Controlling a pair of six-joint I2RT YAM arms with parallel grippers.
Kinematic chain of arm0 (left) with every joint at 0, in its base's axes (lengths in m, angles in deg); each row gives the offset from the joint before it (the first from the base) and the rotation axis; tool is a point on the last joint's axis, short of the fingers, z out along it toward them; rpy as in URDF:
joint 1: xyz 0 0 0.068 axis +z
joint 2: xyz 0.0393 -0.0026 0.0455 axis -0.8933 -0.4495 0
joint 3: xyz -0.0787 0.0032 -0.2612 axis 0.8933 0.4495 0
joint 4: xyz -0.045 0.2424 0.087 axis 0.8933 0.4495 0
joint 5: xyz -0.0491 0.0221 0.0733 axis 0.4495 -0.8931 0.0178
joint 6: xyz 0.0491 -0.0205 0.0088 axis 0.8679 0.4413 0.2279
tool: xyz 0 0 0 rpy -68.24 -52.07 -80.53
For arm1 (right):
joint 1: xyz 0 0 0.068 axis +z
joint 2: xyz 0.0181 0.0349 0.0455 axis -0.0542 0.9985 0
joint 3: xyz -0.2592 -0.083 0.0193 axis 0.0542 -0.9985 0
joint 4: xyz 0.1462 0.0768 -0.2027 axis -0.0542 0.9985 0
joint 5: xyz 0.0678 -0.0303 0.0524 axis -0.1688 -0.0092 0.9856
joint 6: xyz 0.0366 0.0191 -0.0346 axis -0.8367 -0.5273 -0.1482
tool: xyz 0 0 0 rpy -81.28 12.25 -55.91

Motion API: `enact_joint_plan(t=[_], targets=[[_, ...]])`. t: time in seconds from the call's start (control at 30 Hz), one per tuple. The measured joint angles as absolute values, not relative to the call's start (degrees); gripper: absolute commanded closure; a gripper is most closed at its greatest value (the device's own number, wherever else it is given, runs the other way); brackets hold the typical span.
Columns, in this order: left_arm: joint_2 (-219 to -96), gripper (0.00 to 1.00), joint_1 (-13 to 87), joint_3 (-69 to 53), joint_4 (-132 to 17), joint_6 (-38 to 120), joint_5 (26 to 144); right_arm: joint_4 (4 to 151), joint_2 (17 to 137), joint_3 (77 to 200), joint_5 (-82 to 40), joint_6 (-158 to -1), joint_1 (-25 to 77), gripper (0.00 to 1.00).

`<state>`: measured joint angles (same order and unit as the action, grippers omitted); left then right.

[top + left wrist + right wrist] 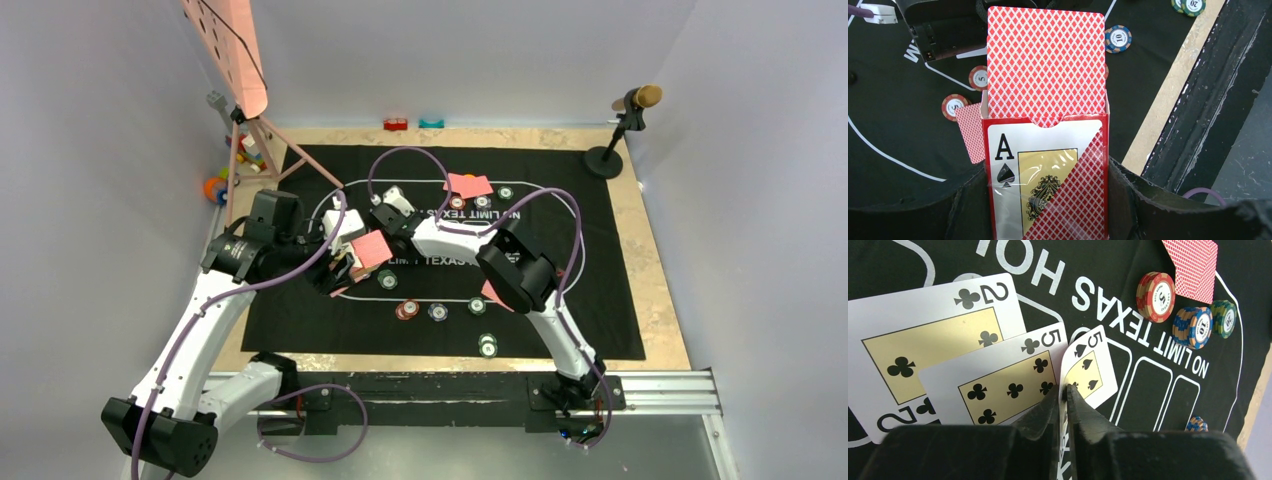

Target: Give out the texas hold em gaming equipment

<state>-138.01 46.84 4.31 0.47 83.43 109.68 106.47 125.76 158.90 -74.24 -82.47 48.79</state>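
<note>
Looks like the flop is being dealt: the five of spades (1091,365) is being pinched by the nearly closed right gripper (1066,397) beside the five of clubs (998,382), left of the middle of the mat (1128,260). Next, a clean release is being called for. Only in the left wrist and top external views is the card box (1045,170) being shown, clamped tight by the left gripper (1047,210).

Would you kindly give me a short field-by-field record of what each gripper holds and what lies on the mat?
Left gripper: shut on the card box, red-backed cards sticking out of its top
Right gripper: shut on the five of spades, face up
Face up on the mat: two of clubs, five of clubs
Chips: red stack, blue stack, green stack, beside a face-down card
</note>
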Motion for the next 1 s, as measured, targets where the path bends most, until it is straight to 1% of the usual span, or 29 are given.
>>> enact_joint_plan(t=[0.17,0.33,0.53,0.83,1.0], targets=[[-138.01,1.00,46.84,4.31,0.47,83.43,109.68,104.19,125.12,157.76,-73.36,-81.82,49.03,0.70],[-138.01,1.00,46.84,4.31,0.47,83.43,109.68,102.64,124.21,157.08,-71.22,-81.60,49.01,0.63],[-138.01,1.00,46.84,4.31,0.49,83.45,109.68,100.96,122.11,155.29,-66.48,-81.38,49.03,0.57],[-138.01,1.00,46.84,4.38,0.51,83.47,109.66,98.68,119.73,152.19,-61.60,-81.23,49.01,0.53],[-138.01,1.00,46.84,4.82,0.58,83.49,109.66,97.37,118.09,149.98,-58.74,-81.43,48.44,0.49]])
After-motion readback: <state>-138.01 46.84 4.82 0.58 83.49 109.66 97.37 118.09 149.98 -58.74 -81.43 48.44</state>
